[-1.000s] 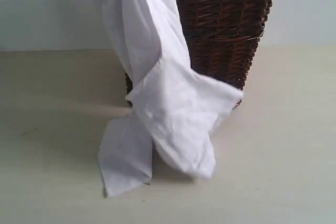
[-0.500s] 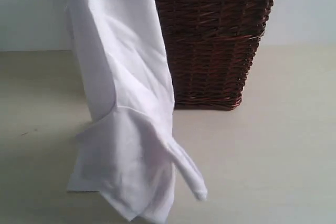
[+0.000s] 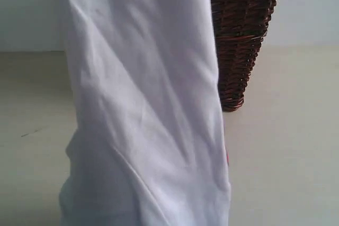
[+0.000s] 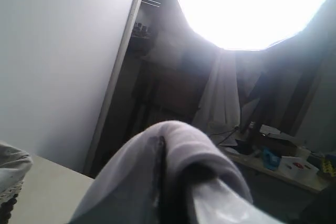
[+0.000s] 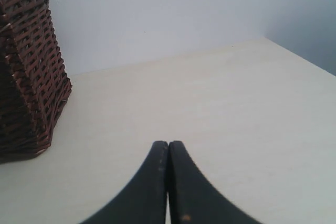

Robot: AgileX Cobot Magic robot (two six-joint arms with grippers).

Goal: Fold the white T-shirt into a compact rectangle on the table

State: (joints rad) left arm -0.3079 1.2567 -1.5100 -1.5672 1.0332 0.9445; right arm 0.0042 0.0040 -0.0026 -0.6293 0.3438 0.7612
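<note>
Shirt (image 3: 143, 104) hangs bunched from left gripper (image 4: 167, 192), jaws pinched on a fold, in front of basket (image 3: 243, 41); lower end out of frame. Right gripper (image 5: 168, 148) shut tight, empty, over table (image 5: 220, 98). Step looks like carry-out; next calls for laying it flat before folding.

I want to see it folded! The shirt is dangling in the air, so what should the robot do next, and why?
Probably lower the white T-shirt onto the bare table beside the basket. It hangs bunched from the left gripper and can't be folded mid-air; the right gripper is shut and empty.
</note>
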